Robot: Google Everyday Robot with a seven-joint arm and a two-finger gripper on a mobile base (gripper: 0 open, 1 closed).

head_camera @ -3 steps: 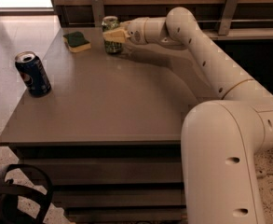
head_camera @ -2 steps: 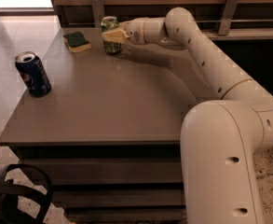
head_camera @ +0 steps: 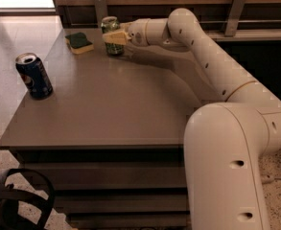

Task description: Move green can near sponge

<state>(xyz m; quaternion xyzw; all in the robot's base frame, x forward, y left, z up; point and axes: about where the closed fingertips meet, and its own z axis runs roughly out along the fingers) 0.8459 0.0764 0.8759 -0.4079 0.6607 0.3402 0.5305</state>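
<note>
From where I stand, the white arm (head_camera: 204,51) reaches over the counter (head_camera: 116,107) to its far edge, where the gripper (head_camera: 111,36) has its pale fingers (head_camera: 115,37) open around the green can (head_camera: 109,24). The can stands upright on the surface. The sponge (head_camera: 79,42) lies flat just beside the can toward the far left corner, not touching it, and a dark blue Pepsi can (head_camera: 34,75) stands well apart by the left edge.
</note>
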